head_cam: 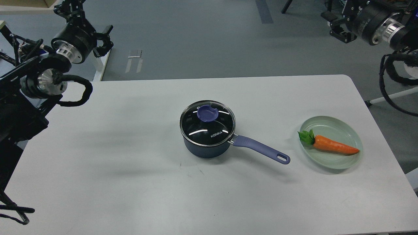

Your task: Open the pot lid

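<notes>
Glass lid (207, 123) sits closed on the dark-blue pot (205, 148).

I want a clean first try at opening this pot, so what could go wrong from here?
1. The lid offers only a small notched knob; an off-centre pinch could slip.
2. The pot stands free on the table, so it may slide or lift with the lid.
3. Its long handle points toward the plate with the carrot; a turning pot could knock them.
</notes>
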